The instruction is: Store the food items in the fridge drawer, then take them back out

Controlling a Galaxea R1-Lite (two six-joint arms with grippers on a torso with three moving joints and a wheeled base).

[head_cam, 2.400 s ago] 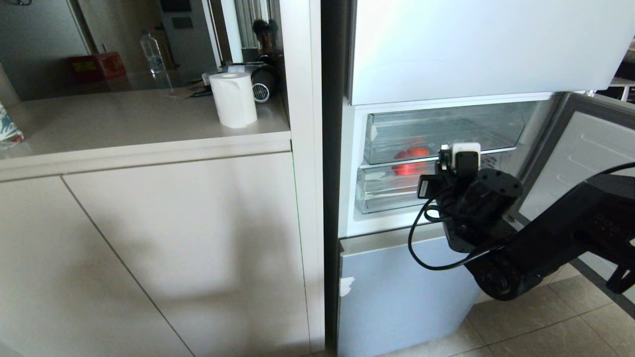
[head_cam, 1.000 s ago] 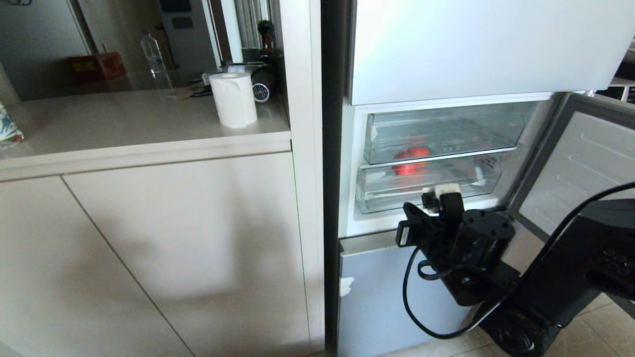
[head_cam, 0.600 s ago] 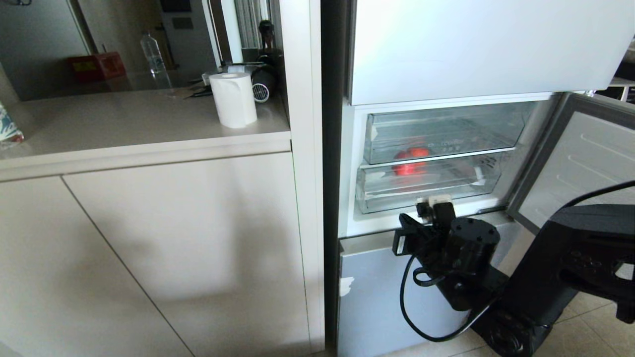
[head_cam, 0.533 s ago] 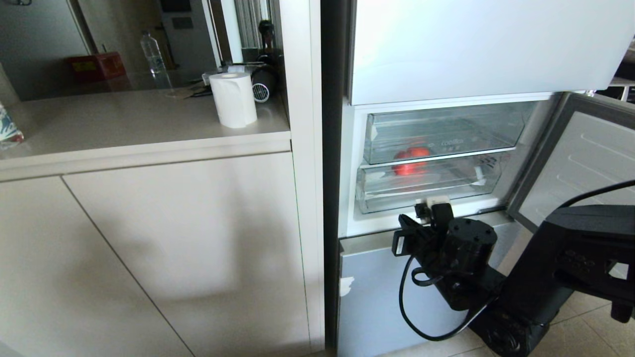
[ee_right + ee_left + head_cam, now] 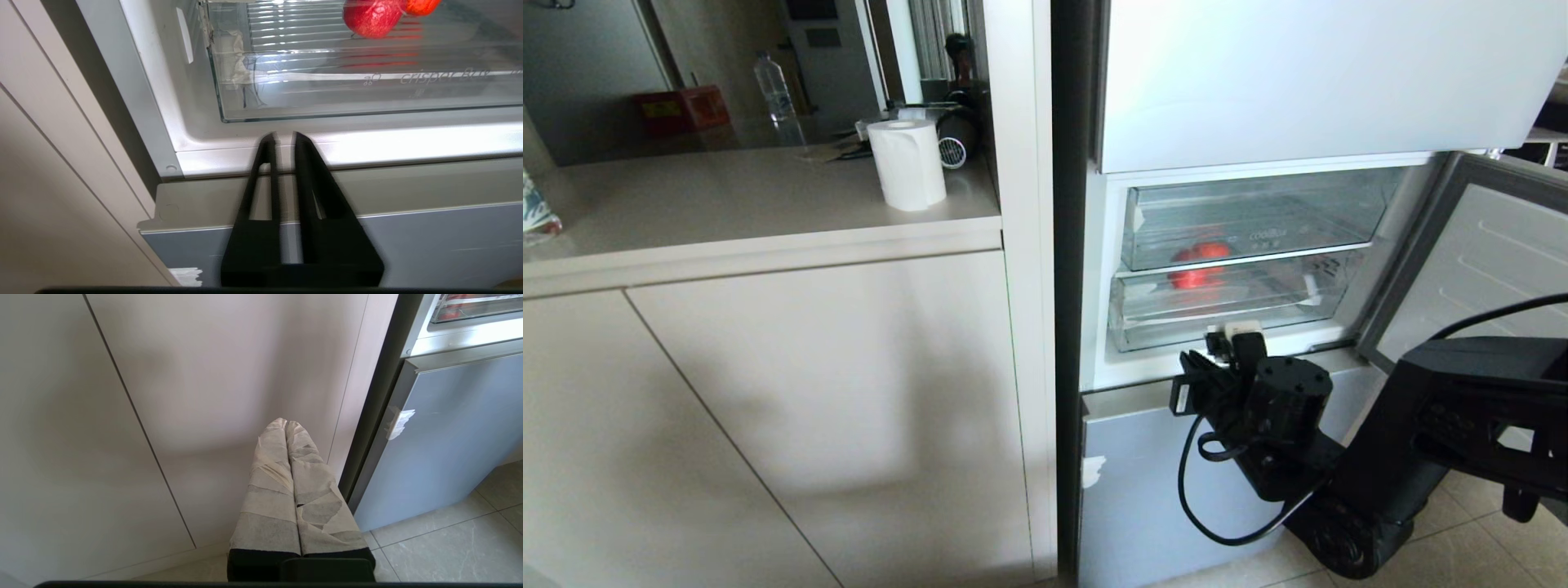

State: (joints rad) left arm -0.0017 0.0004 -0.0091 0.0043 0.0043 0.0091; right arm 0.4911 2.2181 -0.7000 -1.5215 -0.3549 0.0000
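The right gripper (image 5: 284, 136) has its two black fingers (image 5: 265, 163) parted by a narrow gap, gripping nothing, tips just below the front lip of the fridge drawer (image 5: 367, 81). Inside that drawer, well back from the lip, a red tomato (image 5: 372, 16) rests on the ribbed floor, a second red-orange piece touching it. Below the drawer sits the blue-grey door panel (image 5: 1160, 490). The left gripper (image 5: 286, 424) hangs with its taped fingers (image 5: 271, 477) pressed together, beside the panel, facing the beige cabinet (image 5: 163, 396).
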